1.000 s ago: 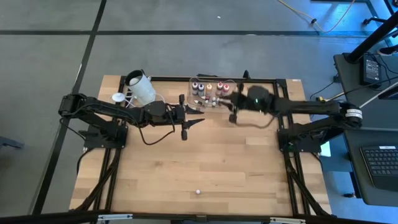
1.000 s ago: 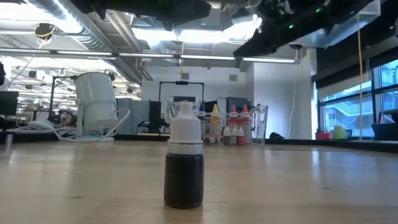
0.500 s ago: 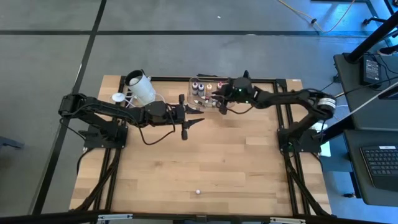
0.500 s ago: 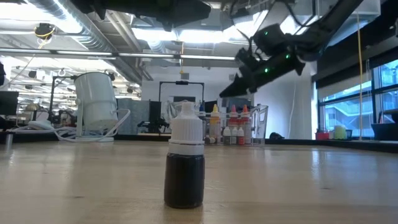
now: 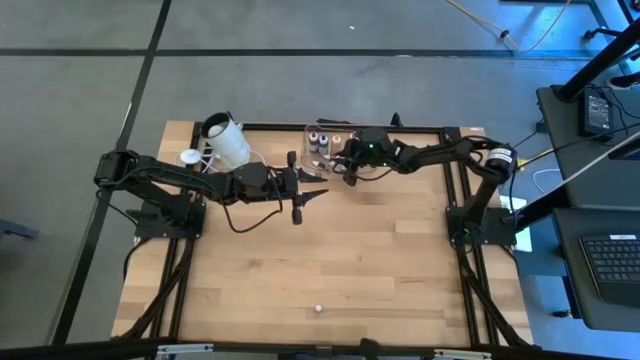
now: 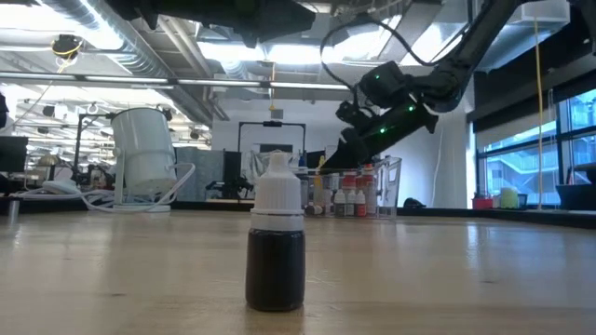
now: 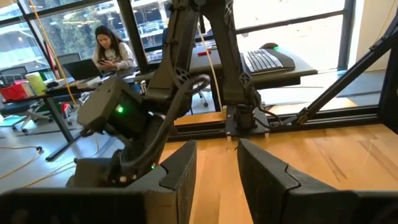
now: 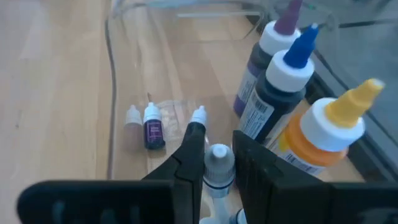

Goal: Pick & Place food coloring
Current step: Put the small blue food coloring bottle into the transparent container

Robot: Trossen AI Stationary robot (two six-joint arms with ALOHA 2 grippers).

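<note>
A small food-coloring bottle (image 8: 219,163) stands in the clear tub (image 5: 312,133) at the tabletop's (image 5: 330,250) twelve o'clock edge; the right hand (image 8: 214,149) grips another, fingers closed on it; left hand (image 5: 312,193) waits centrally, parted, empty.

- One dark small bottle with a white cap (image 6: 276,244) near the table's front edge.
- Five larger tipped bottles (image 8: 287,74) in the clear tub (image 5: 312,131) at the back edge.
- One white cylindrical cup (image 5: 226,141).

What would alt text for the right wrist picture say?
The right gripper, fingers closed, holds a small pale-capped bottle inside the clear tub. Larger purple-, blue- and yellow-tipped bottles stand beside it; a tiny purple bottle stands farther off.
</note>
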